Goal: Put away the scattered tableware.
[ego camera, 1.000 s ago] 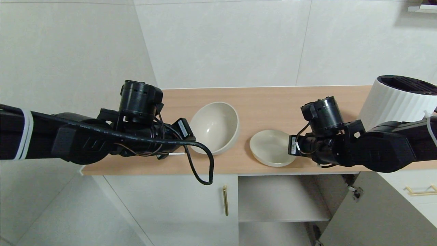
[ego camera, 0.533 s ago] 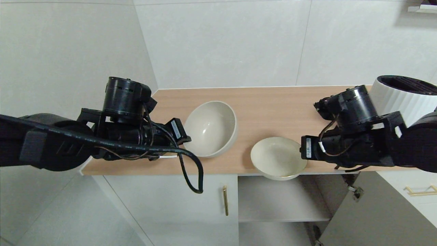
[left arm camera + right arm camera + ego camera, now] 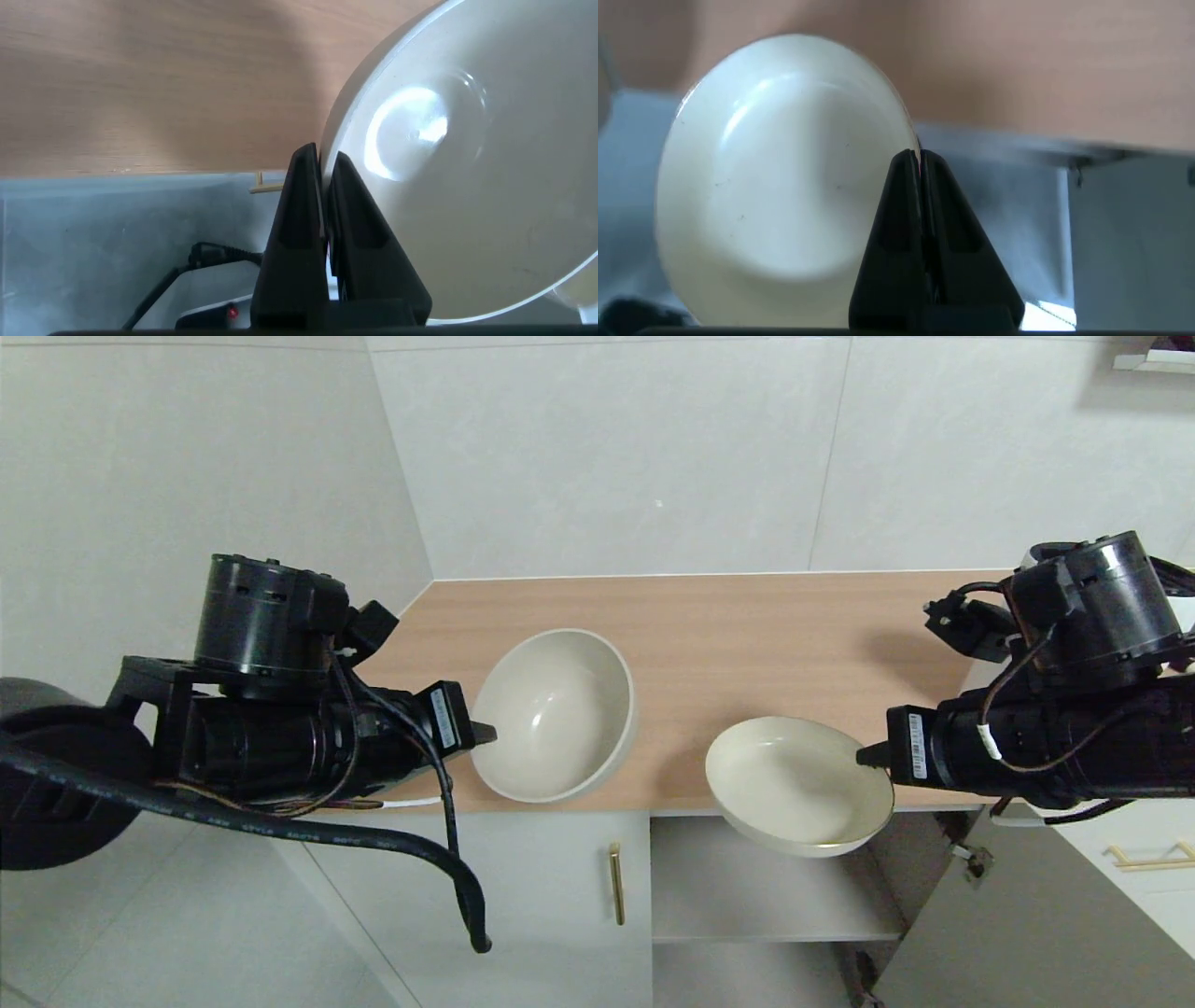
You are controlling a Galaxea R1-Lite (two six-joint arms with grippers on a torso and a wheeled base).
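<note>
My left gripper (image 3: 485, 734) (image 3: 323, 168) is shut on the rim of a large cream bowl (image 3: 553, 714) (image 3: 467, 159), held tilted above the front of the wooden counter (image 3: 728, 616). On the other side, my right gripper (image 3: 868, 756) (image 3: 917, 168) is shut on the rim of a smaller, shallower cream bowl (image 3: 794, 782) (image 3: 775, 159). That bowl hangs past the counter's front edge, above the open cabinet (image 3: 756, 887).
A white ribbed container (image 3: 1036, 560) stands at the counter's right end behind my right arm. Below the counter, a closed door with a brass handle (image 3: 615, 883) is on the left. The open cabinet has a shelf and its door (image 3: 990, 933) swung out to the right.
Both arms have pulled back toward the counter's front, each carrying its bowl. The small bowl has risen off the counter and now hangs past the edge. The large bowl shifted left and forward.
</note>
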